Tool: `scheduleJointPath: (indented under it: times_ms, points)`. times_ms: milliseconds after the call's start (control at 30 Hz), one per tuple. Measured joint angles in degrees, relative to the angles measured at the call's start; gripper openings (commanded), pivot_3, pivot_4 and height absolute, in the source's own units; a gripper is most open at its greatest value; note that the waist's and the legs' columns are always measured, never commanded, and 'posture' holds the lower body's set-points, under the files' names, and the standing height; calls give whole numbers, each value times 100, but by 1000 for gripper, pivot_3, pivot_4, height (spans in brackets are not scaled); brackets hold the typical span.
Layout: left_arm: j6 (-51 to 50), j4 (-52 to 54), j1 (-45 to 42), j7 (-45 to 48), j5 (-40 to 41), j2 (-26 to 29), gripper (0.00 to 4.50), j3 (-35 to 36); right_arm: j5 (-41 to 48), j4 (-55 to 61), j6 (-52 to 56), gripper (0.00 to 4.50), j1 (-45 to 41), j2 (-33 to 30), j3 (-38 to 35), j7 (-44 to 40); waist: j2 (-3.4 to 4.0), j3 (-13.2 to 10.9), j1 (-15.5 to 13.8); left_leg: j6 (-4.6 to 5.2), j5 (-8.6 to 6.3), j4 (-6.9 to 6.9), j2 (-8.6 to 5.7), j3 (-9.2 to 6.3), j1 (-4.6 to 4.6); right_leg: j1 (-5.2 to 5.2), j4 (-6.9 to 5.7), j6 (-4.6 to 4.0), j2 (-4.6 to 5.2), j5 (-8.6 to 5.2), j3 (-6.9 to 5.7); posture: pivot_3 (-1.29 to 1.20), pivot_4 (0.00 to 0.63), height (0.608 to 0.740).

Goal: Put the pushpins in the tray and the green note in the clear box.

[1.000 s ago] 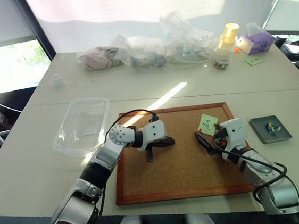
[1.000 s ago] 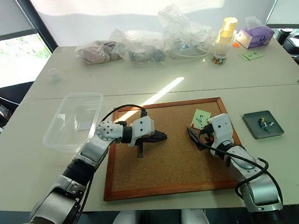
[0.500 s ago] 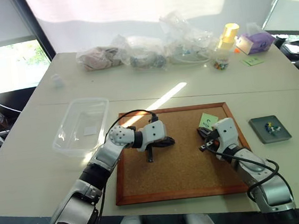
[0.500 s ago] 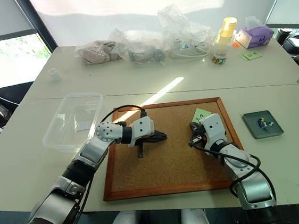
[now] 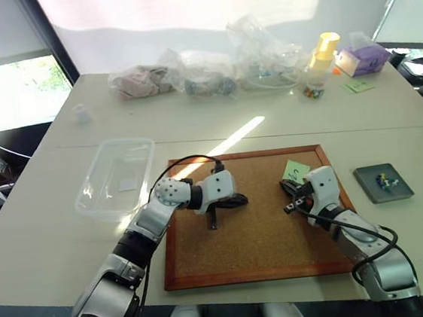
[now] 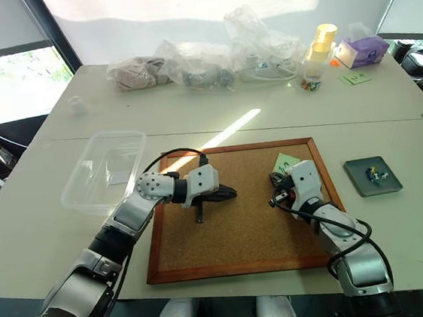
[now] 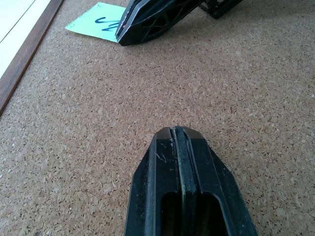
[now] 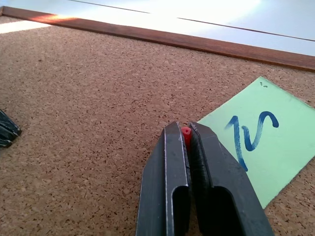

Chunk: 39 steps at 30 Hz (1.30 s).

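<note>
The green note (image 8: 261, 147), marked with a blue scribble, lies on the cork board near its far right corner (image 5: 296, 169). My right gripper (image 8: 183, 129) is shut on a red pushpin (image 8: 185, 132) right at the note's edge. Other pushpins (image 5: 385, 180) lie in the dark grey tray (image 5: 367, 187), on the table to the right of the board. The clear box (image 5: 115, 176) stands to the left of the board. Out on the middle of the cork, my left gripper (image 7: 177, 135) rests shut with nothing in it.
The wood-framed cork board (image 5: 252, 253) lies in front of me. Clear plastic bags (image 5: 210, 75), a jar with a yellow cap (image 5: 321, 60), a purple tissue box (image 5: 364, 59) and another green note (image 5: 357, 86) line the table's far side.
My right gripper's fingers, open a second ago, have closed on the red pushpin by the green note. The left arm has not moved.
</note>
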<state>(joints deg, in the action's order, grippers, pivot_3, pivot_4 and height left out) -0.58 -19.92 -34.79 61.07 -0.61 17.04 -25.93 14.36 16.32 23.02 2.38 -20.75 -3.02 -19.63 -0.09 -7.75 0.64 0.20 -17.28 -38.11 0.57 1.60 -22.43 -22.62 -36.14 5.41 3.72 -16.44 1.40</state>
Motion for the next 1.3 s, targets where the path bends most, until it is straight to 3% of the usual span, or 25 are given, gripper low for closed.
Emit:
scheduleJointPath:
  times_ms: [233, 500, 700, 900, 933, 967, 1200, 1300]
  points:
    - [0, -11, -2, 13, 0, 12, 0, -1, 52, 349, -274, 79, -78, -29, -575, 137, -3, 2, 6, 0, 0, 1, 0, 0, 3, 2, 1, 0, 0, 0, -1, 0, 150, 740]
    - [-83, 35, -27, 75, 40, 60, 0, 55, 52, 429, -335, 79, -57, -20, -599, 84, -3, 1, 13, 0, 0, 3, 0, 0, 2, 0, 0, 0, 0, 0, -1, 0, 150, 740]
    - [-1633, 145, -349, 915, 1134, 670, 0, 848, 104, 962, -200, 79, 94, -432, -644, -256, -2, -33, 108, -6, 6, 10, 5, 3, -53, -74, -25, 19, -2, 11, -18, 0, 150, 740]
    - [-2963, 39, -1261, 1373, 2277, 614, 0, 1773, 319, 1276, 14, 79, 107, -816, -668, -691, -3, -46, -40, -11, 11, -9, -12, -2, -94, -89, -15, 28, -12, 15, -35, 0, 150, 740]
    - [-3057, -74, -1270, 1314, 2341, 462, 685, 1824, 337, 1299, 40, 0, 123, -884, -665, -757, -4, -46, -47, -7, 9, -13, -18, -2, -94, -85, -12, 30, -16, 15, -36, 0, 150, 740]
    - [-3146, -209, -1277, 1213, 2392, 300, 906, 1845, 345, 1327, 65, 0, 146, -947, -661, -810, -9, -51, -61, -5, 9, -15, -23, -2, -95, -85, -12, 31, -17, 15, -37, 0, 150, 740]
    - [-3683, -1101, -1667, 461, 2627, -772, 4291, 2124, 401, 1876, 275, 0, 183, -1290, -616, -1059, -52, -89, -144, 7, 16, -25, -27, -6, -95, -81, -16, 56, -31, 27, -41, 0, 150, 740]
    - [-3681, -1331, -1803, 188, 2625, -1146, 4422, 2153, 406, 2038, 309, 0, 145, -1353, -612, -1099, -54, -89, -130, 8, 16, -27, -30, -6, -94, -78, -15, 58, -30, 28, -39, 0, 150, 740]
